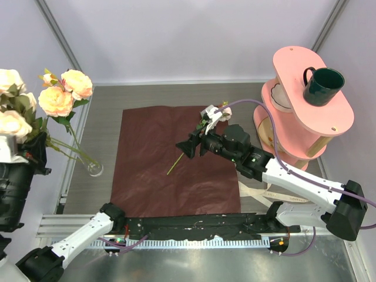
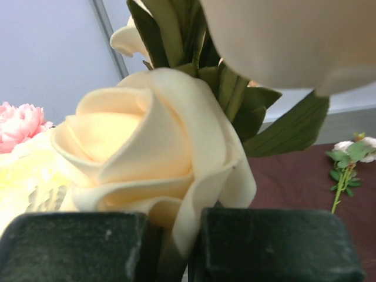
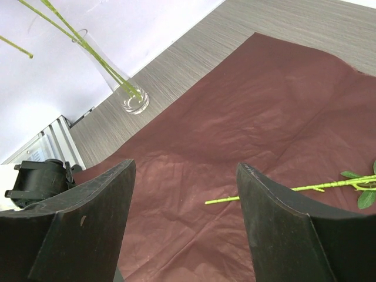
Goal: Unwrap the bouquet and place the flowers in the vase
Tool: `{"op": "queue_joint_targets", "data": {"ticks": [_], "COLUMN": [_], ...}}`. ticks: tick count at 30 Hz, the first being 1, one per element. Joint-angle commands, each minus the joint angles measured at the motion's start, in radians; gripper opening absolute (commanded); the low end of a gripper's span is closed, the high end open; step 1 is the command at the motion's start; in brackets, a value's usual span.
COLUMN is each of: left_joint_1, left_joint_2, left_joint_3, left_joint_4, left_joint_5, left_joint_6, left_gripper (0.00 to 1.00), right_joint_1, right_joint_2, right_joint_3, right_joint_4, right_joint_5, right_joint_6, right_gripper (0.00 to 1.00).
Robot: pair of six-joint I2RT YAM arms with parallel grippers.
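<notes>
The bouquet's dark red paper lies spread flat on the table. On it rests one flower, its stem end pointing toward the near left. My right gripper hovers open and empty just above that stem. The clear vase stands left of the paper, leaning, with peach roses in it; its base also shows in the right wrist view. At the far left my left gripper is shut on the stems of cream roses, which fill its view.
A pink three-tier stand at the back right carries a dark green mug. Cream ribbon lies under the right arm. A metal rail runs along the near edge, and grey walls close in the back and sides.
</notes>
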Motion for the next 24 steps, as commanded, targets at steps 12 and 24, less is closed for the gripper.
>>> {"op": "queue_joint_targets", "data": {"ticks": [12,24], "left_joint_1": [-0.003,-0.003], "left_joint_2": [0.006,-0.064], "left_joint_3": [-0.147,-0.358], "left_joint_4": [0.241,0.519], "left_joint_5": [-0.130,-0.314], "left_joint_6": [0.134,0.172], "left_gripper": [0.00,0.00], "right_joint_1": [-0.018,-0.028], "right_joint_2": [0.013,0.019], "right_joint_3": [-0.011,-0.017], "right_joint_4": [0.036,0.047], "right_joint_5": [-0.022,-0.042], "right_joint_6": [0.025,0.042], "right_gripper": [0.75,0.75]}}
